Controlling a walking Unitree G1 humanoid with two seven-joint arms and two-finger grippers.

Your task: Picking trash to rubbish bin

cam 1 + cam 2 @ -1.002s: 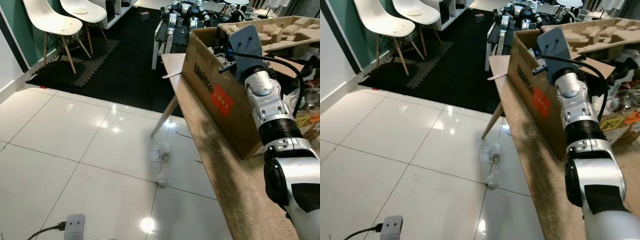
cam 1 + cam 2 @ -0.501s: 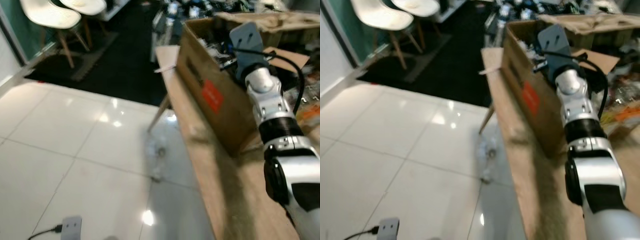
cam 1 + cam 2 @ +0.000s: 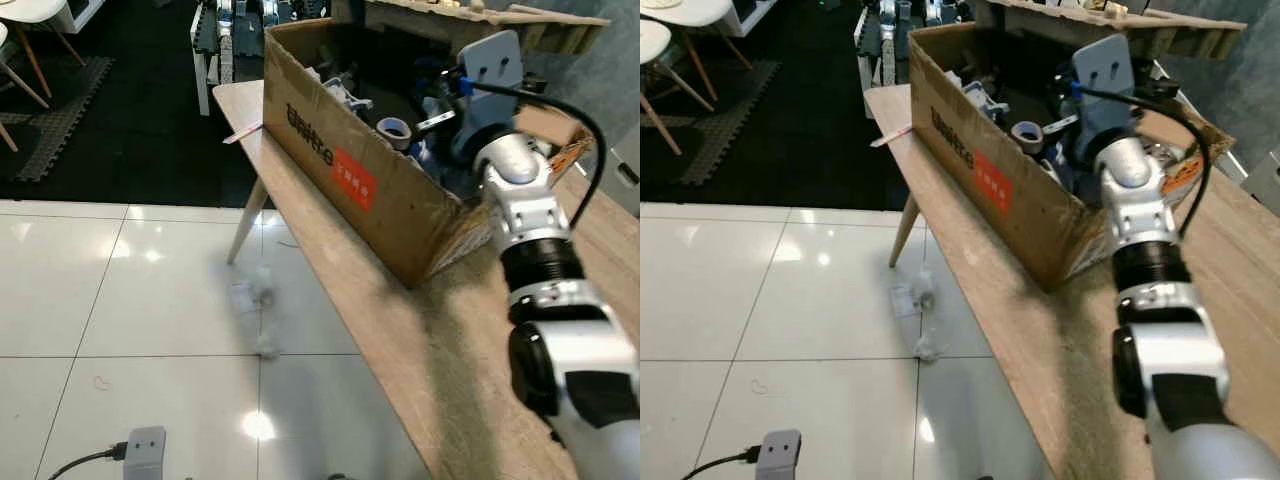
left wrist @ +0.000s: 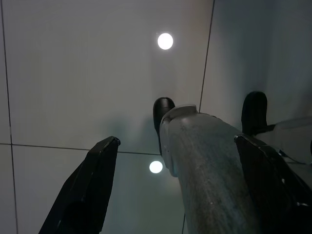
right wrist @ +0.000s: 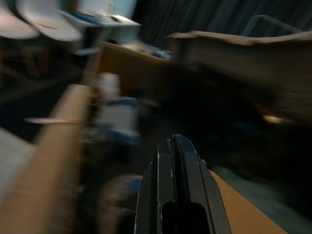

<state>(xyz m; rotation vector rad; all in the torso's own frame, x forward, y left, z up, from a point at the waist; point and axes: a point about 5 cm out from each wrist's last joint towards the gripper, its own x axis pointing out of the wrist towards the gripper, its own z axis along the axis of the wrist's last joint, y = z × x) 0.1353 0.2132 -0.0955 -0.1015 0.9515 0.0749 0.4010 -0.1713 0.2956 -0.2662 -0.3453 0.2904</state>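
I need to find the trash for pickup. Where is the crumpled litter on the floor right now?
In the left eye view the crumpled litter lies on the white tiles, left of the wooden table, just in front of its slanted leg.

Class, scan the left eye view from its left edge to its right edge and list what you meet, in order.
Grey plug block → crumpled trash on the floor → cardboard box → right arm.

Crumpled clear plastic trash [image 3: 255,297] lies on the white floor tiles [image 3: 120,300].
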